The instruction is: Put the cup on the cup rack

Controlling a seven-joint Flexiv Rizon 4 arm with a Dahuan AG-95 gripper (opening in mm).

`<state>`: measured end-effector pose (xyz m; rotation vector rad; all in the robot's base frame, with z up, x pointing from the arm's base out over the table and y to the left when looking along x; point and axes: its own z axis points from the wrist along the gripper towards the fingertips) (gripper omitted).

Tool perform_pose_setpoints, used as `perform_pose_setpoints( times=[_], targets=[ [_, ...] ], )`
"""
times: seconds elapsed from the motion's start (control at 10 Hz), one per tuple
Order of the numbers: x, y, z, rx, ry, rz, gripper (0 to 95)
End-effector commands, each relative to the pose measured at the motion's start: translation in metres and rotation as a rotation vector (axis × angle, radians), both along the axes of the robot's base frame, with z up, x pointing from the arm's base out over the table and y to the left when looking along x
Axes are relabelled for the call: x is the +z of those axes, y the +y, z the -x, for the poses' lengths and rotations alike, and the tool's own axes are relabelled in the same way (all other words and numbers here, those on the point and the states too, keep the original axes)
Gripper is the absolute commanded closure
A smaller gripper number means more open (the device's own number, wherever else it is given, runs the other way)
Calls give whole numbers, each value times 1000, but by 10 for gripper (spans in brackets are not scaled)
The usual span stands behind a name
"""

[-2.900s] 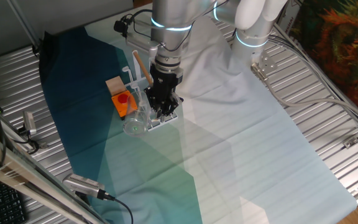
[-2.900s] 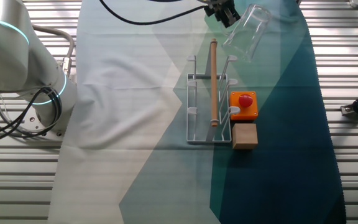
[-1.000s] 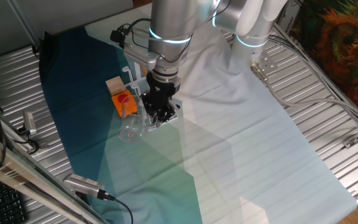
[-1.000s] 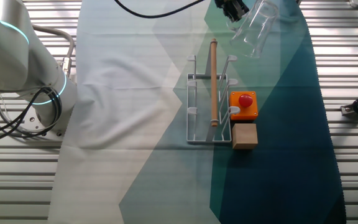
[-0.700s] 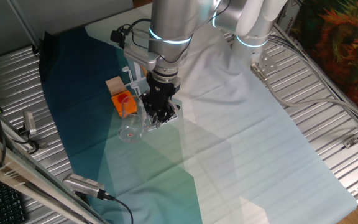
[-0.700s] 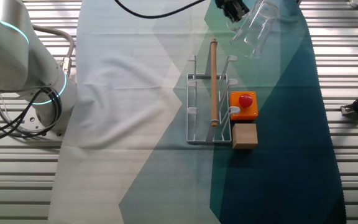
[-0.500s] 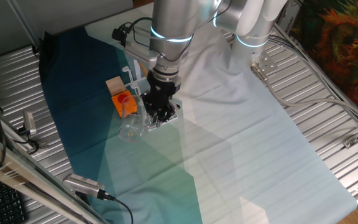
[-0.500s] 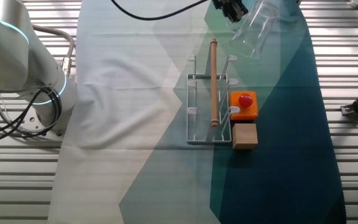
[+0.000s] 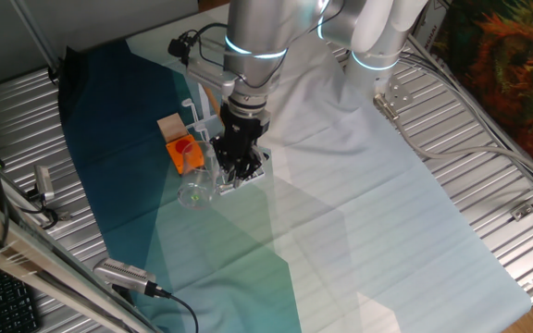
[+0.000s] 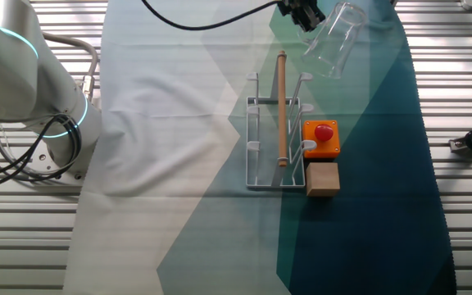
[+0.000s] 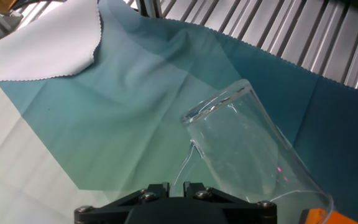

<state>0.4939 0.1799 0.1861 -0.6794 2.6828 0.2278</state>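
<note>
The cup (image 11: 241, 149) is clear glass and hangs tilted in the air, its mouth pointing away from the hand. My gripper (image 11: 175, 186) is shut on its thin handle. In the other fixed view the cup (image 10: 331, 39) sits past the far end of the cup rack (image 10: 256, 139), beside my gripper (image 10: 306, 18). In one fixed view the cup (image 9: 195, 185) hangs left of my gripper (image 9: 232, 169), in front of the white rack (image 9: 254, 172). A wooden rod (image 10: 282, 106) lies along the rack.
An orange box with a red button (image 10: 320, 138) and a brown block (image 10: 322, 179) stand against the rack's side. A teal-and-white cloth (image 10: 220, 229) covers the table. The robot's base (image 10: 23, 90) is at the left. Cables and a clamp (image 9: 123, 273) lie on the metal edge.
Over three seconds the gripper and cup have shifted slightly outward from the rack's end. In the last second the gripper has moved a little sideways.
</note>
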Motion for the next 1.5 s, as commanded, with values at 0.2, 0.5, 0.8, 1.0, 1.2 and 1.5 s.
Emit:
perform_pose_setpoints(
  times=[0.2,0.5,0.8,1.0,1.2,1.5],
  targets=[
    [-2,-4,5,-2,-9,-10,950],
    [-3,-5,7,-3,-8,-14,950],
    [-3,-5,8,-3,-15,-19,950],
    [-2,-5,8,-13,-28,-41,950],
    [-2,-5,8,-20,-32,-52,950],
    [-2,-5,8,-34,-37,-78,950]
  ],
)
